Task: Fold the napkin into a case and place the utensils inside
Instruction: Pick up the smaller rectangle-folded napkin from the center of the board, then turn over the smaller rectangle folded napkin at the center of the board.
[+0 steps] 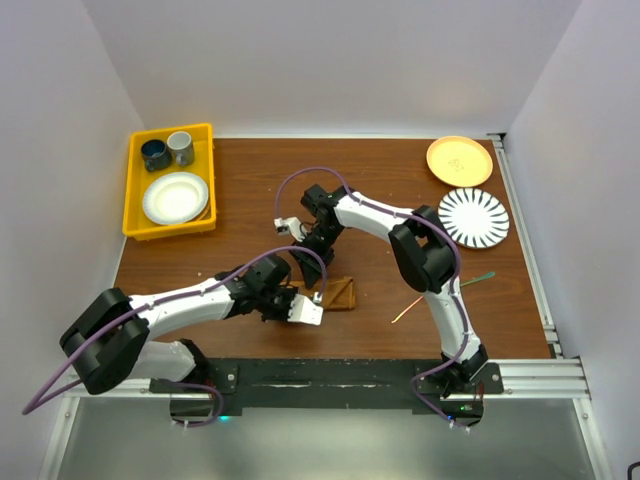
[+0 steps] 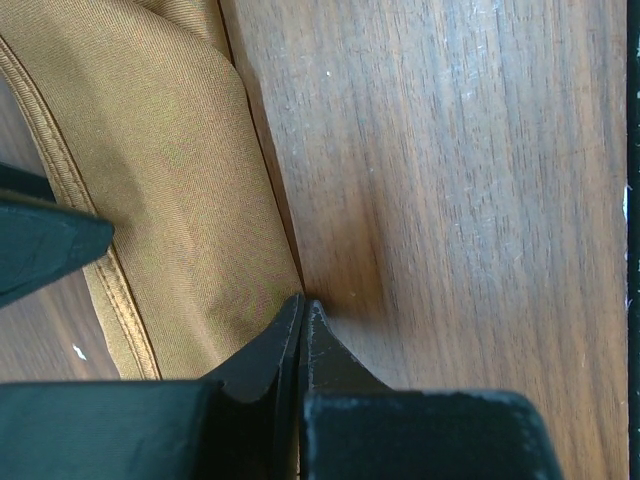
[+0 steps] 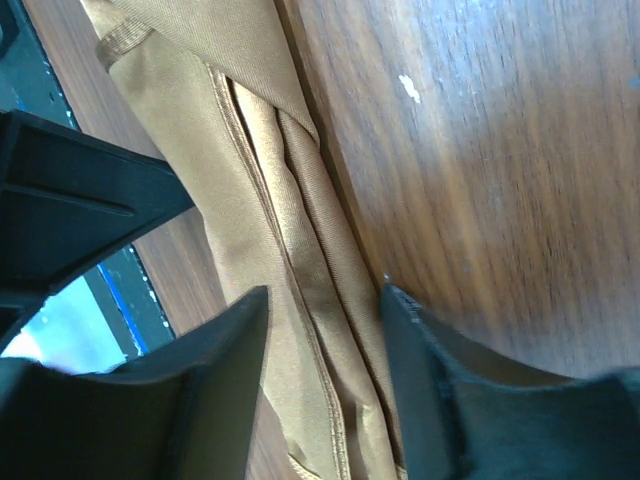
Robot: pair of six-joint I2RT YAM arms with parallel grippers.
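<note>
Working on a dark wood-grain table point(image 1: 250, 190) boxed in by plain white walls point(image 1: 330, 60), with the folded napkin point(image 1: 338, 292) lying near the front edge between my arms. My left gripper point(image 2: 303, 305) is clenched, tips meeting right at the napkin's edge; my right gripper point(image 3: 325, 292) is released, jaws apart astride the folded cloth. Utensils point(image 1: 406, 310) lie on bare wood to the right, apart from the napkin.

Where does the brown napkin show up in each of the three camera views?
Top view: napkin low centre, partly hidden.
Left wrist: napkin fills the upper left, its edge meeting the shut left fingers.
Right wrist: napkin, folded, runs down the middle between the open right fingers.
Shared landmark: the wooden table under it, seen in all three.
</note>
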